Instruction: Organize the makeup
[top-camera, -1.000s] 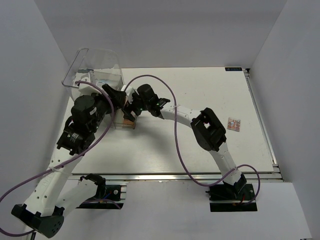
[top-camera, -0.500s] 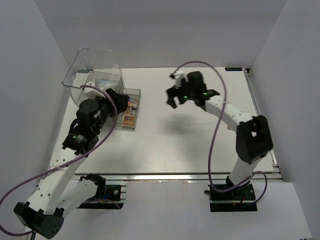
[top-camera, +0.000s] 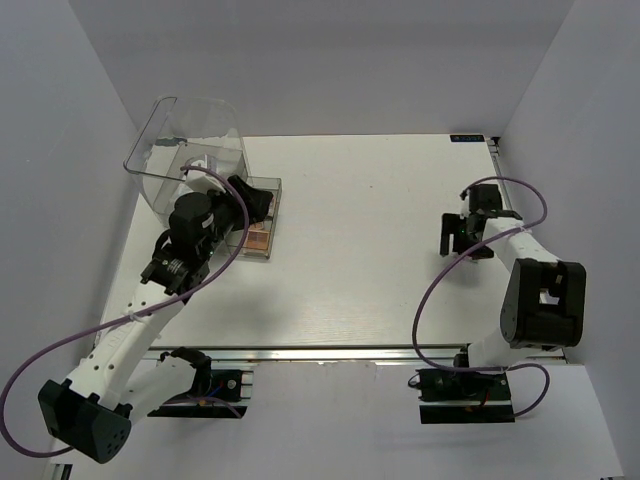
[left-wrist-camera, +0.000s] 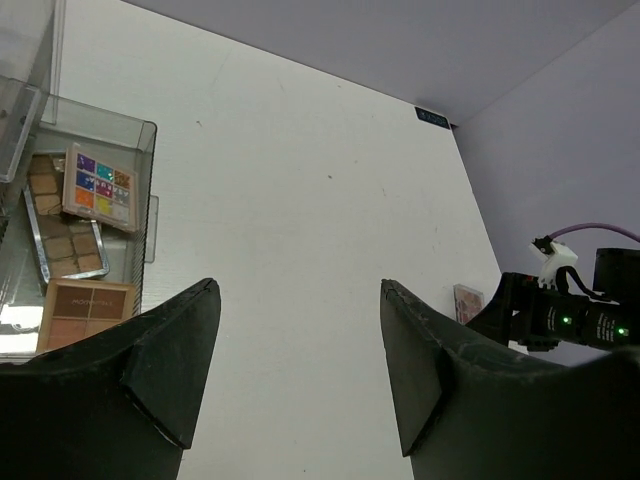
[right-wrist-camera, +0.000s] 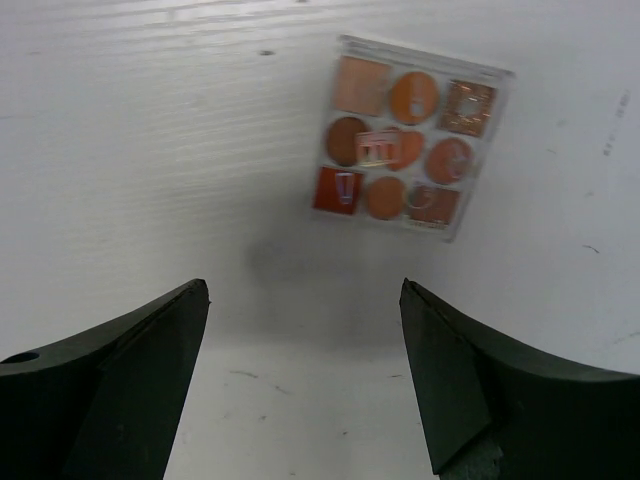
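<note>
A small square palette with orange and red shades lies flat on the white table. It sits just ahead of my open, empty right gripper. In the top view my right gripper hangs over that spot at the right side and covers the palette. The left wrist view shows the palette's edge. A clear tray holds a colourful palette, a long beige palette and a peach square palette. My left gripper is open and empty beside the tray.
A large clear plastic bin stands at the back left, behind the tray. White walls close in the table on the left, back and right. A metal rail runs along the near edge.
My right arm has swung from the tray at the left across the table to the far right, over the small palette. My left arm has shifted slightly by the tray.
</note>
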